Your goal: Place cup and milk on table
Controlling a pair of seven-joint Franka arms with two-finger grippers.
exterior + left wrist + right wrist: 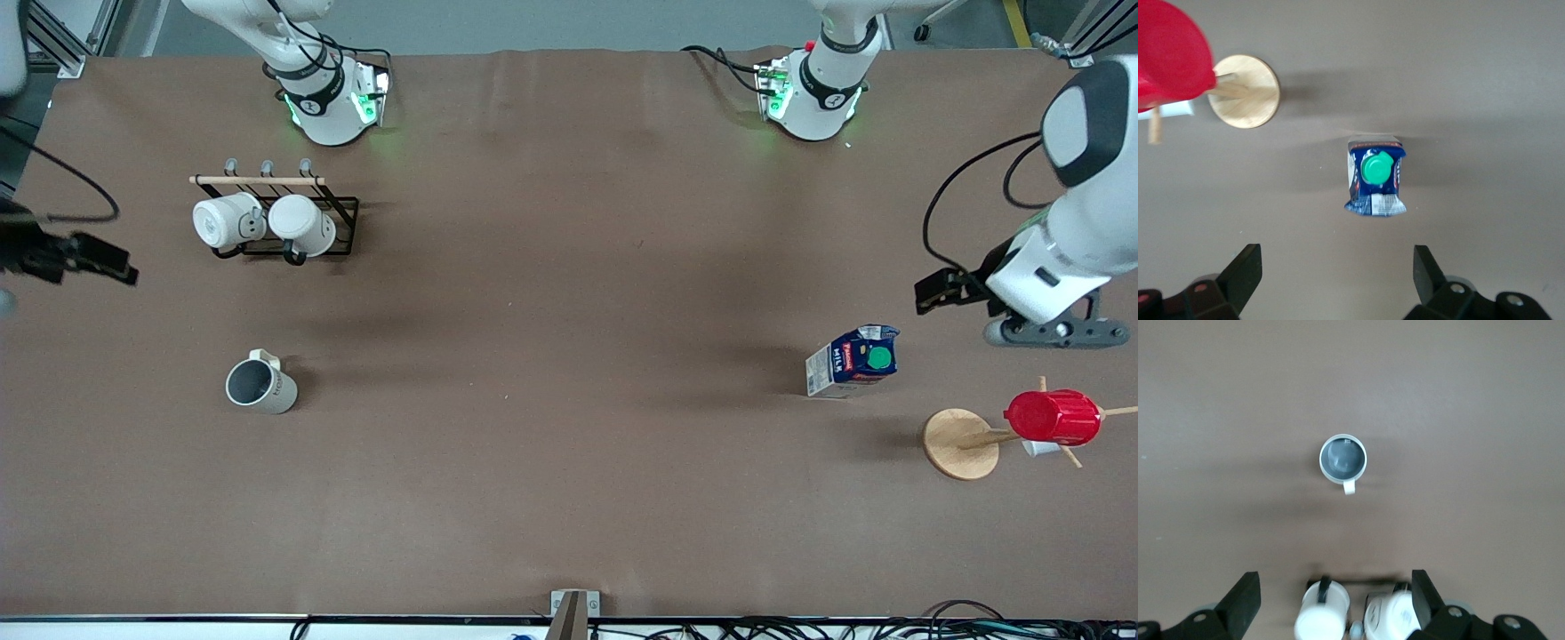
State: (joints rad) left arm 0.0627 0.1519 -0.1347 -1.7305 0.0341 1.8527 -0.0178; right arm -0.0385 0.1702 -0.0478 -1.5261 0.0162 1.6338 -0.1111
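The cup [260,386], off-white with a grey inside, stands upright on the brown table [569,356] toward the right arm's end. It also shows in the right wrist view [1343,461]. The milk [853,359], a dark-blue carton with a green cap, stands on the table toward the left arm's end, and shows in the left wrist view [1375,176]. My left gripper [942,292] [1336,267] is open and empty, high over the table beside the milk. My right gripper [89,258] is open and empty, high over the table beside the rack of mugs [1336,593].
A black wire rack [342,227] holds two white mugs [227,221] [302,226], farther from the front camera than the cup. A wooden mug tree with a round base [958,443] carries a red cup [1053,416], nearer to the camera than the milk.
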